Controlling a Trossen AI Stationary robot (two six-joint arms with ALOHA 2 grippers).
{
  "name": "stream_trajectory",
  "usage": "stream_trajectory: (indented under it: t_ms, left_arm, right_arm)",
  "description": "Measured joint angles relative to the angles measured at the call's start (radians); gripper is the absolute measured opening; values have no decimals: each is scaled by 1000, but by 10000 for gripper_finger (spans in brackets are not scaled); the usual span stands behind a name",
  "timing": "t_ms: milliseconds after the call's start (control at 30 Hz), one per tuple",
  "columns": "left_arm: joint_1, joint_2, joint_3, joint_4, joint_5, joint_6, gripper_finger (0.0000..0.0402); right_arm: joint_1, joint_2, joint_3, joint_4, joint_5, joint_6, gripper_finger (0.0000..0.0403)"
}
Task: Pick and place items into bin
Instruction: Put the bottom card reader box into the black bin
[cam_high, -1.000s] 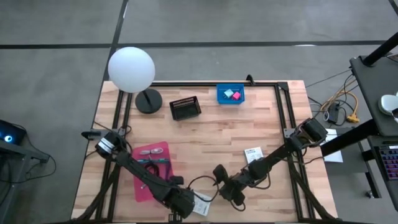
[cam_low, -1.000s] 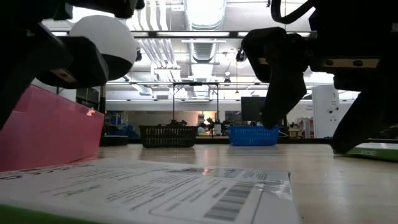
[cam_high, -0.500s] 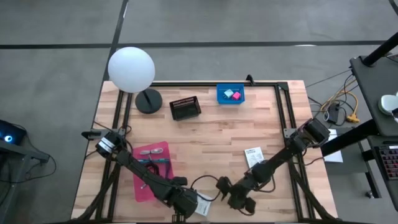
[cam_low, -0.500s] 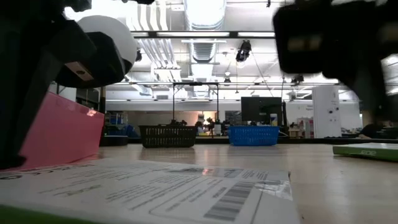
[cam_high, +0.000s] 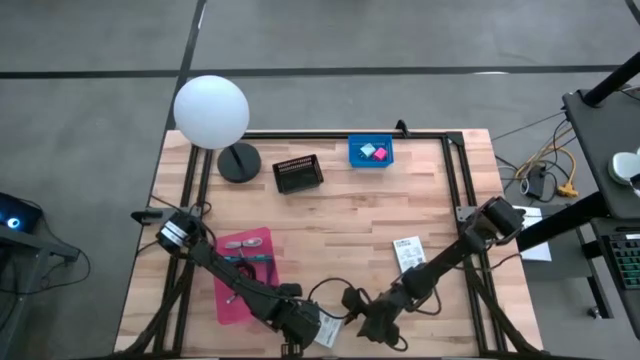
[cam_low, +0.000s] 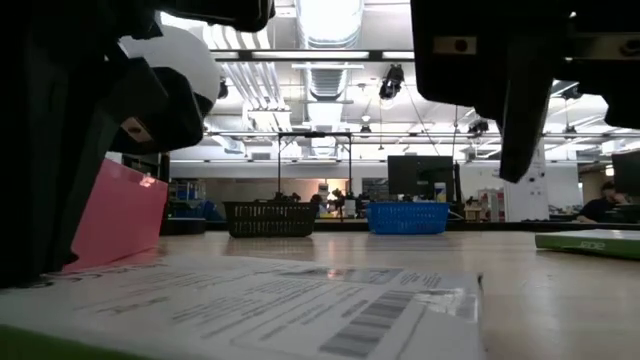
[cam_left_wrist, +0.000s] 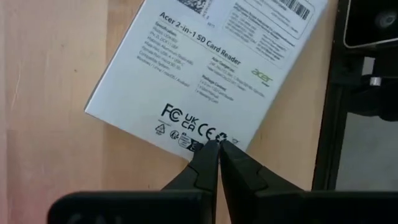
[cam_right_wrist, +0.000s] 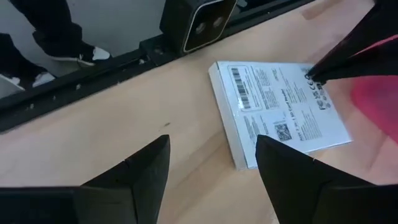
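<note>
A white printed packet (cam_left_wrist: 205, 68), a flat box, lies flat on the wood close to the table's near edge (cam_high: 329, 330). My left gripper (cam_left_wrist: 217, 144) is shut, with its tips on the packet's printed top. My right gripper (cam_right_wrist: 211, 162) is open and hovers just to the table's right of the packet (cam_right_wrist: 280, 112), touching nothing. A pink cube (cam_high: 379, 153) and a pale teal cube (cam_high: 367, 150) lie in the blue bin (cam_high: 354, 158). Coiled cables (cam_high: 245, 262) rest on a pink tray (cam_high: 232, 290). A second white packet (cam_high: 408, 250) lies flat near the right arm. My left gripper presses its shut fingertips (cam_right_wrist: 316, 74) on the packet's top face, at the row of printed marks beside one edge (cam_left_wrist: 205, 132). The fingers come slanting down from the table's left. The packet stays flat on the table.
A black basket (cam_high: 298, 174) and a white globe lamp (cam_high: 211, 110) on a dark base (cam_high: 238, 162) stand along the far side, left of the blue bin. A black frame rail and a camera (cam_right_wrist: 196, 22) run along the near edge. Bare wood lies mid-table (cam_high: 350, 215).
My right gripper has moved toward the table's near edge, then left toward the packet, and now hangs close beside it. My left gripper has stayed at the packet, which has shifted slightly to the table's right.
</note>
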Motion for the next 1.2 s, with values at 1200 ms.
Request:
stream_trajectory:
  t_ms: [1200]
  left_arm:
    - [10,-23,-39,52,-6,-25,0]
  right_arm:
    - [-3,16,9,76,28,-155,224]
